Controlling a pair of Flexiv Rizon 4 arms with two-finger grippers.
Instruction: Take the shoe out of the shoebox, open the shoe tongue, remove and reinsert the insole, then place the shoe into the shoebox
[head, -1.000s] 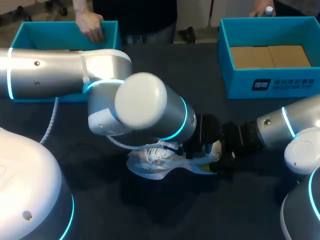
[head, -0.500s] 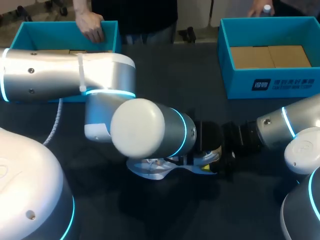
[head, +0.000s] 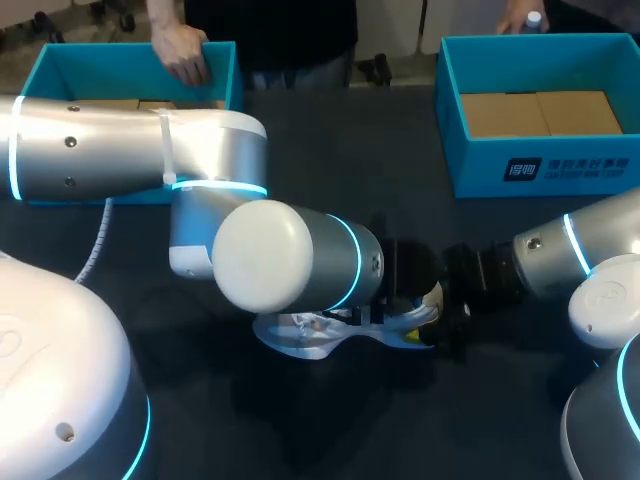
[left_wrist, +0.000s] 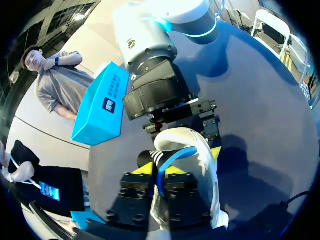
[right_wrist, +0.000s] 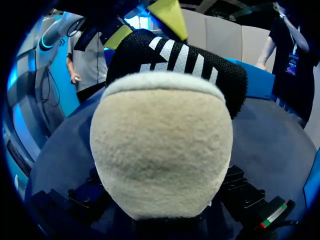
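Dark table (head: 330, 150), shoe (head: 300, 340) lengthwise left to right, heel rightward

White logo, characters on right shoebox (head: 480, 170) front wall; not legible.

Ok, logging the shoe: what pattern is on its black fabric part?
White diagonal stripes on the black fabric part, clearest in the right wrist view.

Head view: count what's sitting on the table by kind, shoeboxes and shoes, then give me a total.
Shoeboxes: 2, the left shoebox and the right shoebox
Shoes: 1, the white shoe
Total: 3
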